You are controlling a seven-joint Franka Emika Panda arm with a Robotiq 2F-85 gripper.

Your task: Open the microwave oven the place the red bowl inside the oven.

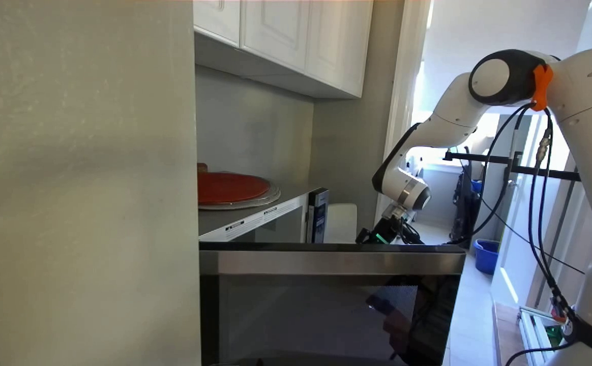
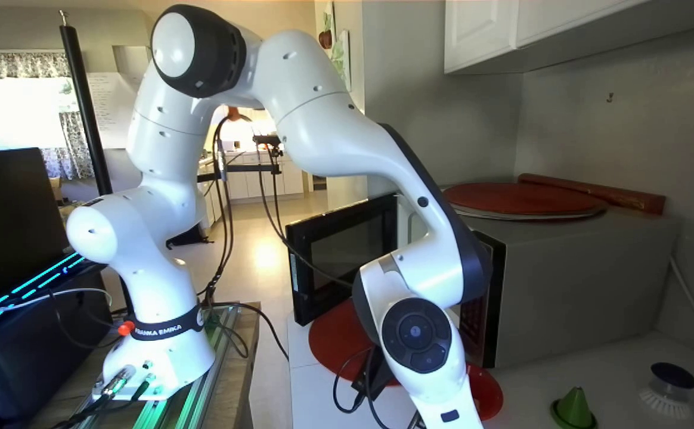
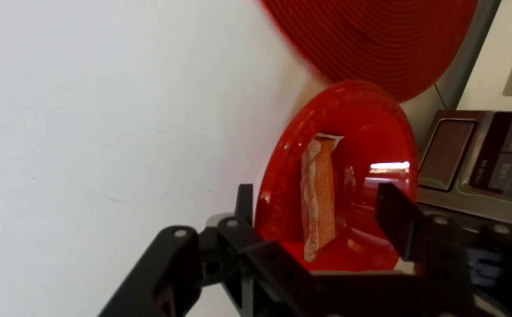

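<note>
The tool [image 3: 316, 193], spread wide, straddles the rim of the red bowl [image 3: 357, 156].

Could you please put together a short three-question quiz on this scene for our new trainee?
1. Multiple choice: the door of the microwave oven stands: A, shut; B, open; C, detached.
2. True or false: in the wrist view, the jaws are pressed together.
3. Fill in: inside the red bowl lies a printed ......

Key: 1. B. 2. False; they stand apart. 3. Packet.
</note>
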